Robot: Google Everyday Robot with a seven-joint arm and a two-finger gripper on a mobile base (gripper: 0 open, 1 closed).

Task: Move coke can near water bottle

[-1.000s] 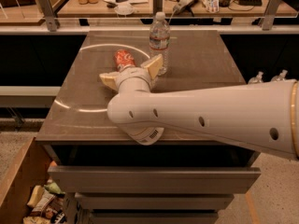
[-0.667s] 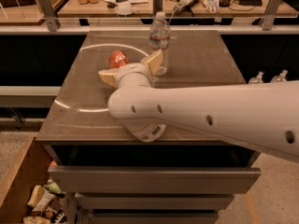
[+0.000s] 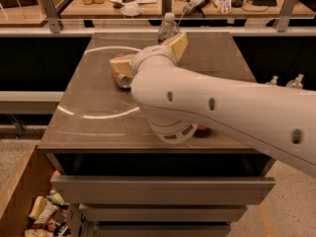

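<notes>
The coke can [image 3: 120, 78] lies on its side on the brown table [image 3: 89, 102], left of the middle. Only its red side and silver end show below my arm. The water bottle [image 3: 168, 27] stands upright about halfway back on the table, with its white cap and shoulders showing behind my gripper. My gripper [image 3: 149, 56] is over the table between the two. Its tan fingers are spread wide: one finger [image 3: 121, 65] is just above the can and the other [image 3: 178, 45] is in front of the bottle. Nothing is held.
A red object [image 3: 203, 131] peeks out under my arm near the table's front right. Two small pump bottles [image 3: 274, 80] stand off to the right. An open bin of snack packets [image 3: 44, 216] is at lower left. A cluttered desk [image 3: 148, 4] runs behind the table.
My gripper has moved farther back over the table toward the bottle. The arm now hides most of the can, which earlier showed between the fingers.
</notes>
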